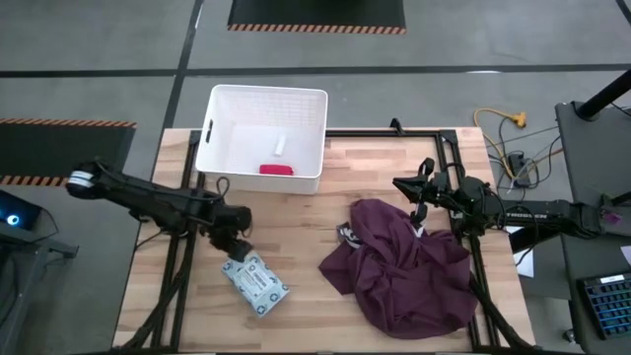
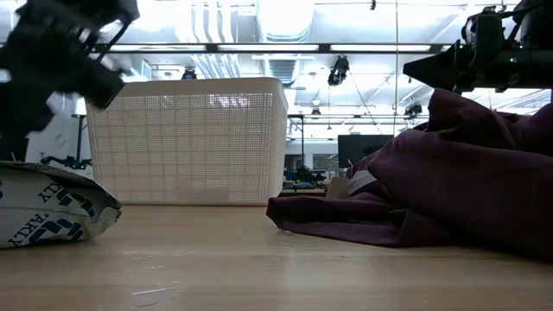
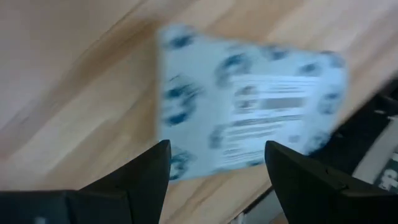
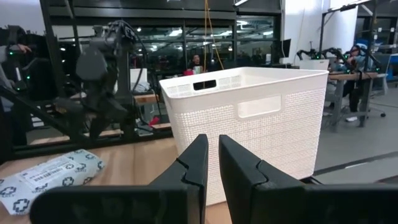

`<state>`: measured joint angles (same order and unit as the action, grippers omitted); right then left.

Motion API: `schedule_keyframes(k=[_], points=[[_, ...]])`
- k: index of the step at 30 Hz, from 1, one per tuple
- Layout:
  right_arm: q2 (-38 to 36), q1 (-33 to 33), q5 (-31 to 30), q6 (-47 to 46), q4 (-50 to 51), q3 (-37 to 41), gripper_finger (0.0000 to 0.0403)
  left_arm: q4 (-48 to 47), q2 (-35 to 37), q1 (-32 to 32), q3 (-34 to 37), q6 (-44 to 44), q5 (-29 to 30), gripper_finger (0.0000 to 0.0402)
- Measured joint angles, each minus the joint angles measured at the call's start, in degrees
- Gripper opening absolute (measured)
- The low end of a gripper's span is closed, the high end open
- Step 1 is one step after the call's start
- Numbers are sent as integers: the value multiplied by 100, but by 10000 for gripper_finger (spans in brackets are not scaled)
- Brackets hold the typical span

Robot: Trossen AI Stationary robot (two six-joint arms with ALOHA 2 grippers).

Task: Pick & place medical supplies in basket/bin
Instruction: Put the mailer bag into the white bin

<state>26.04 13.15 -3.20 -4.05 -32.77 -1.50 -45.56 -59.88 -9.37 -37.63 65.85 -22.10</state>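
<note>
The left gripper (image 1: 235, 240) hangs just above the flat packet (image 1: 255, 283) with its fingers part open. It holds nothing. The packet lies on the table (image 1: 306, 296), near and to the left, in front of the white bin (image 1: 261, 138). A red tube (image 1: 276, 170) and a small white roll (image 1: 280, 147) already sit in the bin. The right gripper (image 1: 419, 192) waits over the maroon cloth (image 1: 404, 266), fingers almost closed and empty.
</note>
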Motion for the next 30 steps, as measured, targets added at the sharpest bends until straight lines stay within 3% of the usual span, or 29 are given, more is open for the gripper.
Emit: schedule_keyframes(k=[8,15,20,25,30], points=[[0,0,0,-2,-4,0,31,394,455,0,812,221,107,242],[-16,0,0,-239,-246,-30,31,502,459,0,1088,-7,106,242],[-17,0,0,110,-125,-340,31,764,460,0,1104,-490,88,242],[-9,0,-38,413,631,-812,31,936,446,0,1297,-727,-60,242],[-7,4,-155,460,1930,-1338,31,2051,436,2,1802,-444,-530,242]])
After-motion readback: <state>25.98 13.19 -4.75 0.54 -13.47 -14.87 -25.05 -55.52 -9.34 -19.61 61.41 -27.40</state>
